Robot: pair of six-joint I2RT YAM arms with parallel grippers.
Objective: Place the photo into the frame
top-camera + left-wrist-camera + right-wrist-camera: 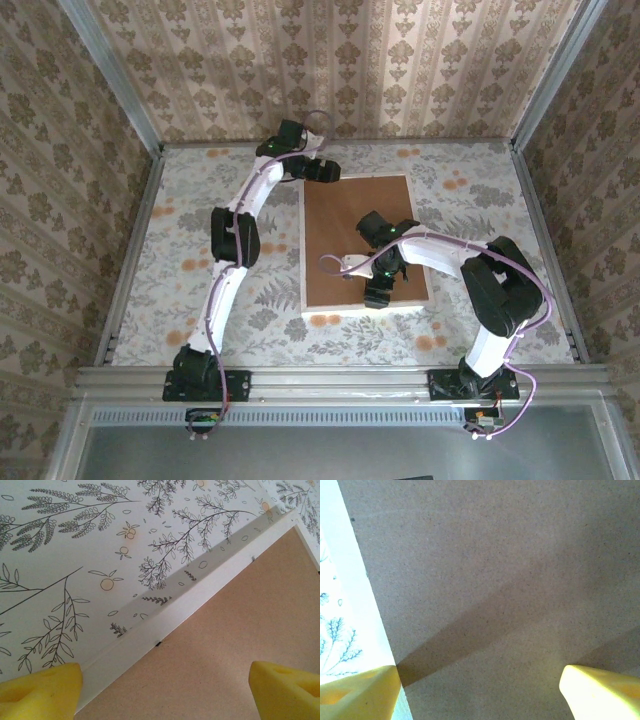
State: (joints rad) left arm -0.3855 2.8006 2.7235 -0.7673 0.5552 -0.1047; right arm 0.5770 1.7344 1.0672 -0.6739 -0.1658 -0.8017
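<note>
Board [345, 225] filling frame [302, 262], right arm [450, 255] overlapping it

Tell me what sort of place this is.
Probably a staged robot test booth, not a real room: wallpapered panels between aluminium posts, a floral-covered table, and the left arm and right arm bolted to a metal rail.

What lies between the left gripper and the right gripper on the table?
A bare stretch of brown backing board, set inside the white frame, with no loose object on it. The top external view shows this.
</note>
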